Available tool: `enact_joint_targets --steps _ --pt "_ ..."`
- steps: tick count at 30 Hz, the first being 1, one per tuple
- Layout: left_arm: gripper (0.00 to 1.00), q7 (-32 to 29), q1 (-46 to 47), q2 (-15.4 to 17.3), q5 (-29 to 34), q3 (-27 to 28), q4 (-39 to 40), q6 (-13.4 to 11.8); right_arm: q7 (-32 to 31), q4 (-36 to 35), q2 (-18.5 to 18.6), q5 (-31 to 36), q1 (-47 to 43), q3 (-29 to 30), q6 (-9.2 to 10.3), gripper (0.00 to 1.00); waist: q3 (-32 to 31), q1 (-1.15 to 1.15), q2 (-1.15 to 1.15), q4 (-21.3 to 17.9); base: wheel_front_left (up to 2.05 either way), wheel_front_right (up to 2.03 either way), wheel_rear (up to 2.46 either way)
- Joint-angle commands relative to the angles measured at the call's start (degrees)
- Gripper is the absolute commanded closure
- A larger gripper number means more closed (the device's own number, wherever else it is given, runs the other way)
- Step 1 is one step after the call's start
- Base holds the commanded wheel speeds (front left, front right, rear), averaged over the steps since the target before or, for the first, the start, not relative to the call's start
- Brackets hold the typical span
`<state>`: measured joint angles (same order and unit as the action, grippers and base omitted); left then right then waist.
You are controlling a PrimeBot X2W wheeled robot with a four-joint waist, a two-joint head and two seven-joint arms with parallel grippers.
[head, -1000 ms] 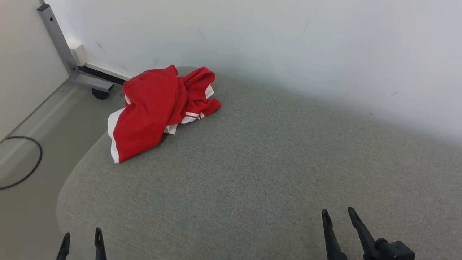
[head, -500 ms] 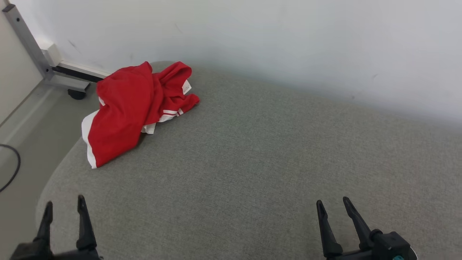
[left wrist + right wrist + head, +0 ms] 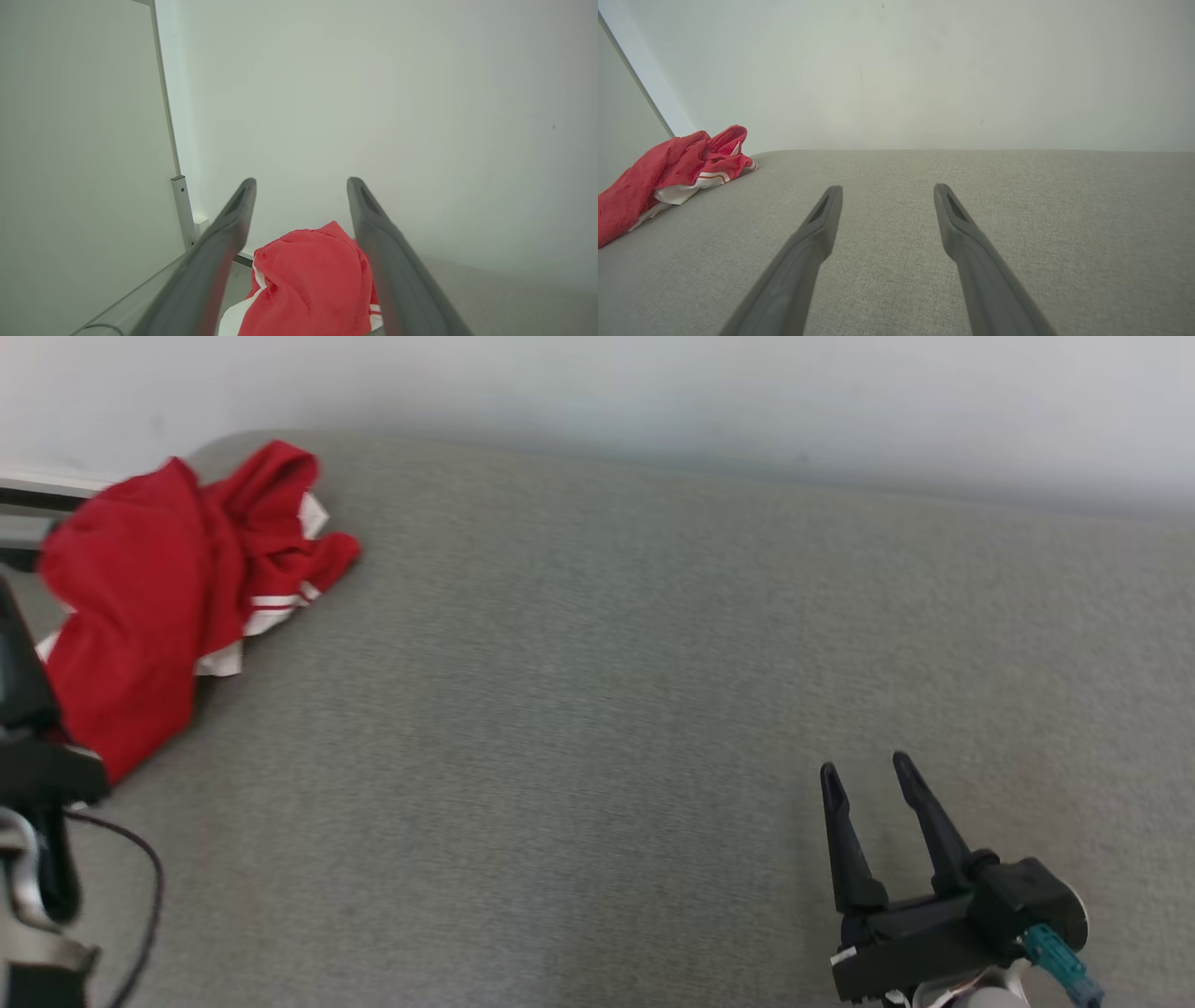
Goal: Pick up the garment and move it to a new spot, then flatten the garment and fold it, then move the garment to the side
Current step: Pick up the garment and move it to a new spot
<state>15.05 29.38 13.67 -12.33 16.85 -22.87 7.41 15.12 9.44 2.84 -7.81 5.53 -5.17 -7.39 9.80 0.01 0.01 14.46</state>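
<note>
Head view turned; garment [image 3: 140, 597] sits left.

The left pincer [image 3: 301, 184] has moved up close to the garment [image 3: 308, 280].

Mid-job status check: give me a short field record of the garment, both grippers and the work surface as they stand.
garment: red with white trim, crumpled, at the far left end of the grey padded surface
left gripper: open, aimed at the garment, not closed on it
right gripper: open, empty, over bare surface, apart from the garment
task stage: pick-up not yet done
</note>
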Motion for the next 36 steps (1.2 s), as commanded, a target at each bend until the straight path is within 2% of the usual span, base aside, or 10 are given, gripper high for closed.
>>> enact_joint_targets --steps 1,5,8,15,25,29,33,34,35,36 --pt "0.0 0.18 2.96 2.31 -1.38 -0.35 -2.01 0.08 0.06 -0.41 0.08 0.01 1.39 -0.06 -0.19 0.0 5.68 -0.01 -0.01 -6.31 0.0 0.0 0.0" --pt "0.0 -0.02 7.88 6.38 -4.59 -1.17 -8.38 0.1 0.06 -1.08 0.07 0.06 2.6 0.5 -0.19 0.0 7.41 -0.01 -0.01 -9.05 0.0 0.0 0.0" --pt "0.0 -2.37 11.47 10.27 -6.9 -1.28 -14.15 0.04 0.06 -1.59 0.05 0.22 3.65 0.9 -0.19 0.0 8.94 -0.01 -0.01 -11.44 0.0 0.0 0.0" --pt "0.0 -6.35 14.64 14.16 -9.14 -2.04 -21.09 0.04 0.06 -2.24 0.04 -0.03 4.8 0.87 -0.19 0.0 11.22 -0.01 -0.01 -13.64 0.0 0.0 0.0" --pt "0.0 -15.09 19.11 17.0 -8.13 -6.39 -32.03 -0.08 0.06 -2.45 0.04 0.28 6.19 1.06 -0.19 0.0 13.73 -0.01 -0.01 -14.2 0.0 0.0 0.0" --pt "0.0 -20.81 20.15 17.44 -7.26 -7.99 -35.95 -0.8 0.06 -2.07 0.04 -0.1 6.21 0.48 -0.19 0.0 13.16 -0.01 -0.01 -14.41 0.0 0.0 0.0" --pt "0.0 -20.84 20.33 17.56 -7.0 -8.59 -37.11 -1.62 0.06 -2.08 0.06 -0.43 6.2 0.48 -0.19 0.0 12.68 -0.01 -0.01 -14.8 0.0 0.0 0.0" --pt "0.4 -21.12 20.22 17.64 -6.84 -8.88 -37.45 -1.55 0.06 -2.07 0.05 -0.5 6.08 0.54 -0.19 0.0 12.54 -0.01 -0.01 -14.86 0.0 0.0 0.0" --pt "0.62 -21.06 20.23 17.79 -6.74 -9.01 -37.57 -1.58 0.06 -2.05 0.04 -0.51 5.93 0.66 -0.19 0.0 12.42 -0.01 -0.01 -14.91 0.0 0.0 0.0" --pt "1.0 -20.78 20.14 17.89 -6.71 -9.12 -37.76 -1.68 0.06 -2.0 0.03 -0.54 5.81 0.78 -0.19 0.0 12.24 -0.01 -0.01 -14.96 0.0 0.0 0.0"
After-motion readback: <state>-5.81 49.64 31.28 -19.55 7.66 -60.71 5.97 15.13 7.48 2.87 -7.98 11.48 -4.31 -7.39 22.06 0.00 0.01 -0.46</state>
